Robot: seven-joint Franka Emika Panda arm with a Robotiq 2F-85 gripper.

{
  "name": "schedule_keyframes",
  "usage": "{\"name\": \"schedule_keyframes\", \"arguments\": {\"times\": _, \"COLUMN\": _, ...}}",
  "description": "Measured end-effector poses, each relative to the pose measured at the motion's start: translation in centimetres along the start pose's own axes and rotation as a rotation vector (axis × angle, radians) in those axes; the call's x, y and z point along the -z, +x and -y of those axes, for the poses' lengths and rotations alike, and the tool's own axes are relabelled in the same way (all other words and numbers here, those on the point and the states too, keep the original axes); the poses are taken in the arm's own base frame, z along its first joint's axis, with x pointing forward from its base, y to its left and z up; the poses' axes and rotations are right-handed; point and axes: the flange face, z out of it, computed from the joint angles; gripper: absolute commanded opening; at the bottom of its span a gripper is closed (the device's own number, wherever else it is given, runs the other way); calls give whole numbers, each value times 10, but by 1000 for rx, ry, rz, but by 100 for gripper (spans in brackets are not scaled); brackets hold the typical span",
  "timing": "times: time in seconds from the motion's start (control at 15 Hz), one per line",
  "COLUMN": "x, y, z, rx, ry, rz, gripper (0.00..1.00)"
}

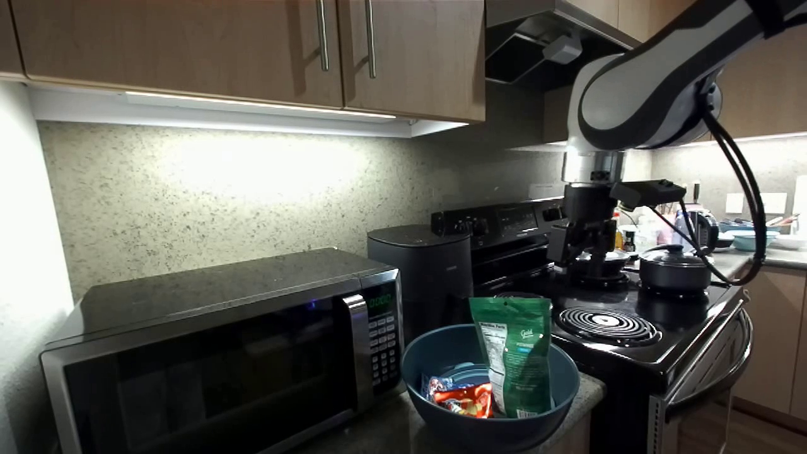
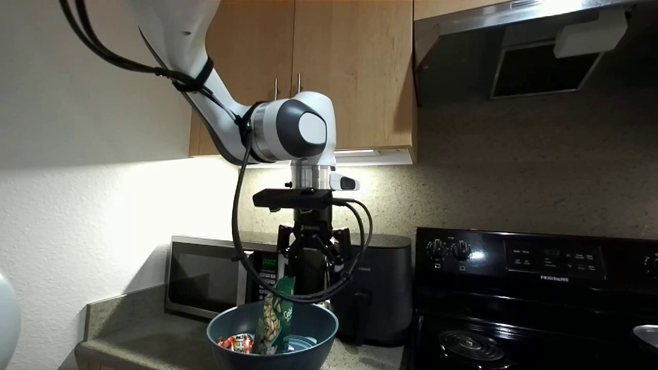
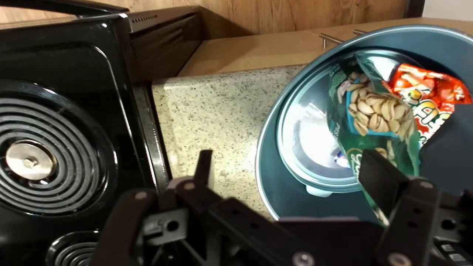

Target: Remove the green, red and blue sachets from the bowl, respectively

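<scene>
The green sachet stands tall in a blue-grey bowl, toward three o'clock in an exterior view and tipped slightly toward eleven, its top edge above the rim. Just beside it, low at eight o'clock, lies the red sachet; the blue sachet may be the crinkled patch at nine o'clock, though too little shows to be sure. With the green one ungripped, the step in hand is probably the first: reaching for it. The gripper holds nothing; its fingers are spread wide, and one overlaps the sachet's upper end in the wrist view, though an exterior view shows the two apart. The next move likely calls for a shift toward four o'clock in the wrist view, until that top edge sits between the fingers, then lowering, a squeeze and a straight lift. Farther out, the stove fills nine o'clock of the wrist view; the microwave stands at nine o'clock from the bowl in an exterior view.
</scene>
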Motion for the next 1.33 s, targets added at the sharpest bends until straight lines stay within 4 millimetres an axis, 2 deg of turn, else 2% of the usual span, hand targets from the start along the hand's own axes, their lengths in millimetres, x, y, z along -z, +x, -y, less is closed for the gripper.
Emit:
{"name": "schedule_keyframes", "arguments": {"times": 0.2, "x": -9, "y": 12, "z": 20, "rx": 103, "ry": -2, "rz": 20, "gripper": 100}}
{"name": "schedule_keyframes", "arguments": {"times": 0.53, "x": -9, "y": 14, "z": 20, "rx": 117, "ry": -3, "rz": 21, "gripper": 100}}
{"name": "schedule_keyframes", "arguments": {"times": 0.73, "x": 3, "y": 17, "z": 30, "rx": 136, "ry": -3, "rz": -7, "gripper": 100}}
{"name": "schedule_keyframes", "arguments": {"times": 0.93, "x": 17, "y": 22, "z": 59, "rx": 202, "ry": 8, "rz": -35, "gripper": 100}}
{"name": "schedule_keyframes", "arguments": {"times": 1.07, "x": 18, "y": 22, "z": 82, "rx": 252, "ry": 16, "rz": -25, "gripper": 100}}
{"name": "schedule_keyframes", "arguments": {"times": 1.2, "x": 10, "y": 22, "z": 102, "rx": 307, "ry": 14, "rz": -4, "gripper": 100}}
{"name": "schedule_keyframes", "arguments": {"times": 1.33, "x": -8, "y": 23, "z": 114, "rx": 348, "ry": 11, "rz": 34, "gripper": 100}}
